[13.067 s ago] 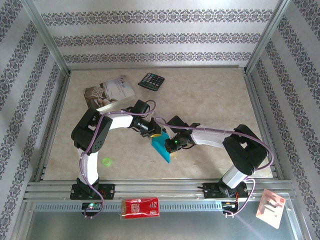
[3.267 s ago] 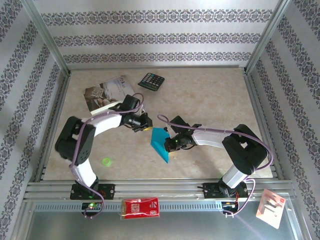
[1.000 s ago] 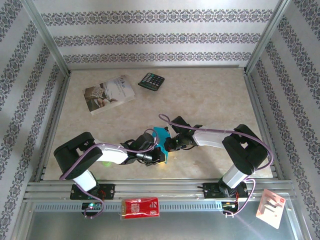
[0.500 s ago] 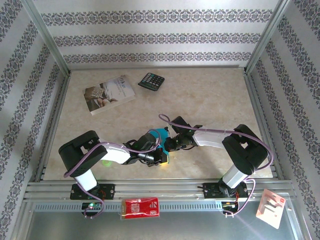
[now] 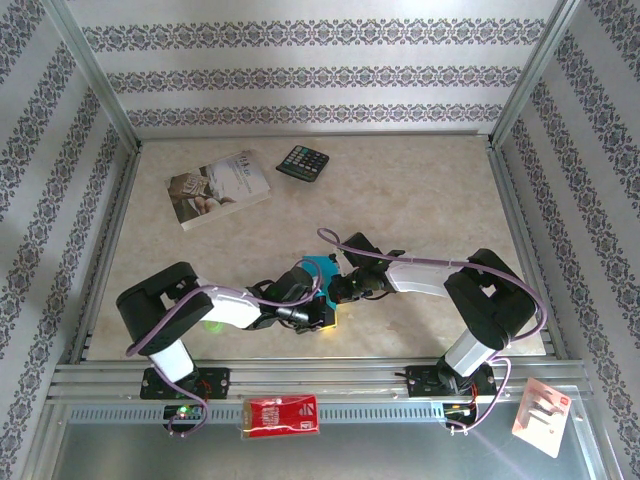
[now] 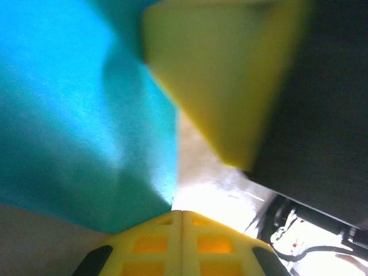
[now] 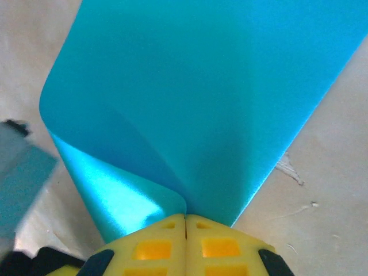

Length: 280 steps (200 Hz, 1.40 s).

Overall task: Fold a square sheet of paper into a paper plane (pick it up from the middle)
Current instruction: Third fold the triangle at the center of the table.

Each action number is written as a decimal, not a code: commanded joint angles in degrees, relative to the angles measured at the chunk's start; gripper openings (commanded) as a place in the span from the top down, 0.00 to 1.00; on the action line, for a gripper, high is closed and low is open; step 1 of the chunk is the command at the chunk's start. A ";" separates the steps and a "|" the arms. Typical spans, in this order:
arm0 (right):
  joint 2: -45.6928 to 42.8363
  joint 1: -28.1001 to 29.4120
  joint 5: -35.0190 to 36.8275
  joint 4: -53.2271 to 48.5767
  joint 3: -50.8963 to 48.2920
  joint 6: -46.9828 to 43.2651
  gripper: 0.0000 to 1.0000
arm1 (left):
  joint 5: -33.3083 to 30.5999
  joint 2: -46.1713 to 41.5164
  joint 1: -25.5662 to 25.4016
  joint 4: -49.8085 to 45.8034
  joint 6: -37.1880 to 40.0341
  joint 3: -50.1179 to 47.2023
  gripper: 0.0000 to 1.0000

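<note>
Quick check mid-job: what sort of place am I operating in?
Most likely a lab test cell, not a real room: a metal frame boxes in the tabletop, and flat wallpaper panels stand in for walls.

Colour rundown from where I'm standing: the square sheet of paper (image 7: 201,86) is plain turquoise-blue with no print, lighter and glossier where it curls under. The left claw (image 6: 181,218) and right claw (image 7: 185,221) both have bright yellow fingers with orange-ish cut-outs. The left arm (image 5: 225,305) and right arm (image 5: 420,275) are white and black.

The surface (image 5: 420,190) is marbled beige. The walls (image 5: 320,75) are white with dark grey floral bands.

- 11 o'clock: pale printed book (image 5: 218,187)
- 12 o'clock: black calculator (image 5: 303,162)
- 8 o'clock: small green thing (image 5: 211,323)
- 6 o'clock: red packet (image 5: 282,415)
- 5 o'clock: white card (image 5: 540,415) with a red corner
</note>
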 commanded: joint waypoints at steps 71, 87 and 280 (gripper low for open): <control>4.53 0.02 5.92 -6.14 -4.05 0.15 1.00 | -3.28 -5.35 -0.79 -6.08 3.92 1.24 0.98; 4.72 0.00 5.89 -6.24 -3.87 0.11 1.00 | -4.91 -8.03 -0.24 -5.17 3.34 -0.16 0.98; 4.73 -0.30 5.67 -5.83 -4.31 -0.02 1.00 | -6.65 -7.26 5.69 -8.30 5.65 0.83 0.99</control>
